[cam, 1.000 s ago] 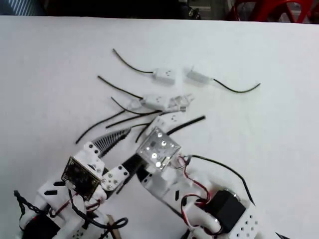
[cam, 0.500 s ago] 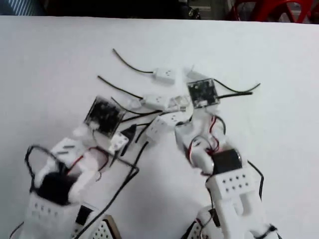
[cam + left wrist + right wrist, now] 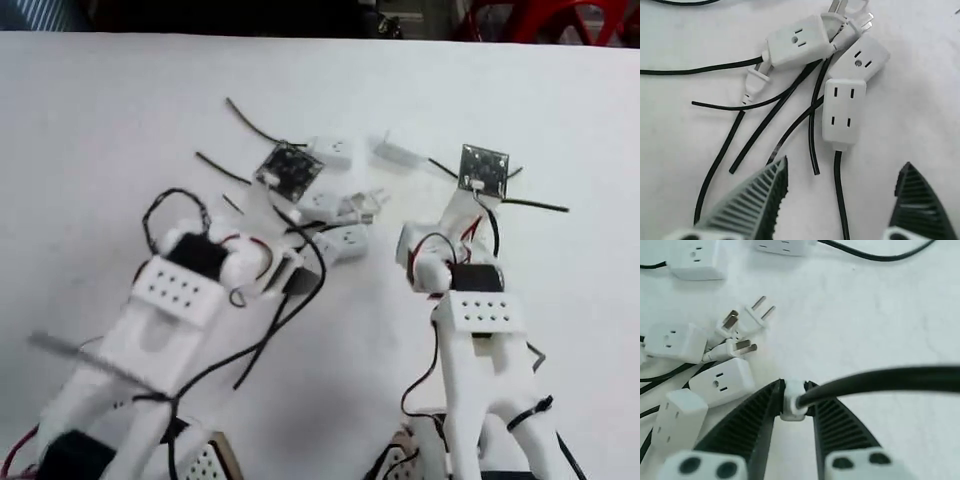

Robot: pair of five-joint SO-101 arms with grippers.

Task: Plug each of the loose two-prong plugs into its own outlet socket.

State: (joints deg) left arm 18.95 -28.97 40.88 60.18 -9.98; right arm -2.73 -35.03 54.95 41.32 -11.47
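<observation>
White plug on a black cord: it is clamped between the closed fingers of the right gripper, beside a cluster of white outlets on the white table. Further loose plugs are seen lying unplugged among those outlets, prongs bare. The left gripper is spread wide with nothing held, and is placed over a long outlet and a shorter outlet.
</observation>
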